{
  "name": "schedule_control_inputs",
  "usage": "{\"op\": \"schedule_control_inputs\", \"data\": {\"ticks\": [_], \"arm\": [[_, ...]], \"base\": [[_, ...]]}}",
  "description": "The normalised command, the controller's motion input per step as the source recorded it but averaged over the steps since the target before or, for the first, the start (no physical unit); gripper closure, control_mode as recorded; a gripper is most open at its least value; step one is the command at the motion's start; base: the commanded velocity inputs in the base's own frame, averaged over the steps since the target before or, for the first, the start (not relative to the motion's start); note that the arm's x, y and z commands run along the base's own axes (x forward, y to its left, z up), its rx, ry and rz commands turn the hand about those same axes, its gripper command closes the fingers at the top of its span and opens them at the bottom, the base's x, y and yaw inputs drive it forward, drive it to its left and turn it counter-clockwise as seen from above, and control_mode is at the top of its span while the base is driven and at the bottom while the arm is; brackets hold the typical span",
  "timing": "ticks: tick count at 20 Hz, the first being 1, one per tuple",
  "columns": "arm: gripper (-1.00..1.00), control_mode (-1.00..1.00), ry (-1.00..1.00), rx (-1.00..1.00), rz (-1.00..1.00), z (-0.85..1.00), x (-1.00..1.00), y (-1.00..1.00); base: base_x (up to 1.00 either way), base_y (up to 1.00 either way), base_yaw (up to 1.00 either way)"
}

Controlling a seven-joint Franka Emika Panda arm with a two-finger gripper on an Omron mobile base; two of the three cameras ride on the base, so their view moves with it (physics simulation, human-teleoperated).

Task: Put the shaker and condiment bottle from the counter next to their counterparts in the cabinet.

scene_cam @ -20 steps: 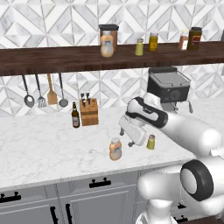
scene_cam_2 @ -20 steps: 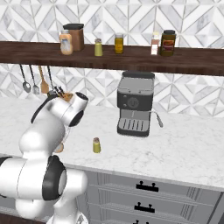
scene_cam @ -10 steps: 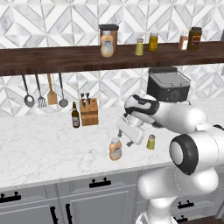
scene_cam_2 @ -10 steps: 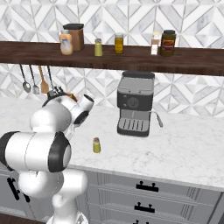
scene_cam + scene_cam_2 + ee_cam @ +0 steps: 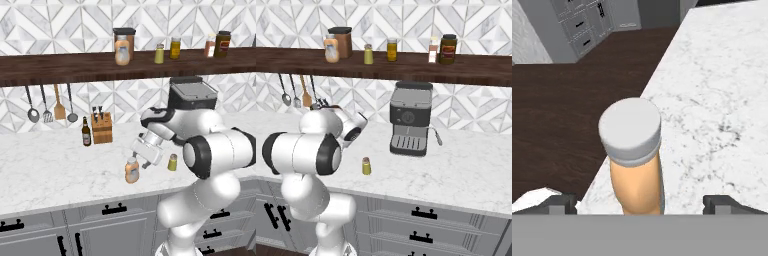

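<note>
Hand view puts the bottle [image 5: 637, 160] upright on the counter [image 5: 722, 100], centred between my wide-open jaws, both tips clear of it; I judge I only need to close.

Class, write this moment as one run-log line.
gripper: open, astride condiment bottle | bottle: upright on counter, ungrasped | shaker: on counter | counterparts: on cabinet

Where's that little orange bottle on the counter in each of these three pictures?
Left base view: the condiment bottle stands mid-picture near the counter's front edge, just left of the shaker, below the open gripper.
Right base view: I can't find it; the arm covers that stretch of counter.
Hand view: it rises at bottom centre, white cap up.
Shared landmark: the shaker, on the counter in both base views.
</note>
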Motion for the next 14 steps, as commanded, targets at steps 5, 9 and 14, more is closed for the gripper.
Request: {"op": "schedule_control_inputs", "data": {"ticks": [5,9,14], "arm": [[-1.0,-1.0,0.12,0.09,0.02,-0.13,0.0,0.06],[-1.0,-1.0,0.11,0.1,0.0,-0.13,0.0,0.07],[-1.0,-1.0,0.1,0.11,0.0,-0.1,0.0,0.09]], "base": [[0.0,0.0,0.0],[0.0,0.0,0.0],[0.0,0.0,0.0]]}}
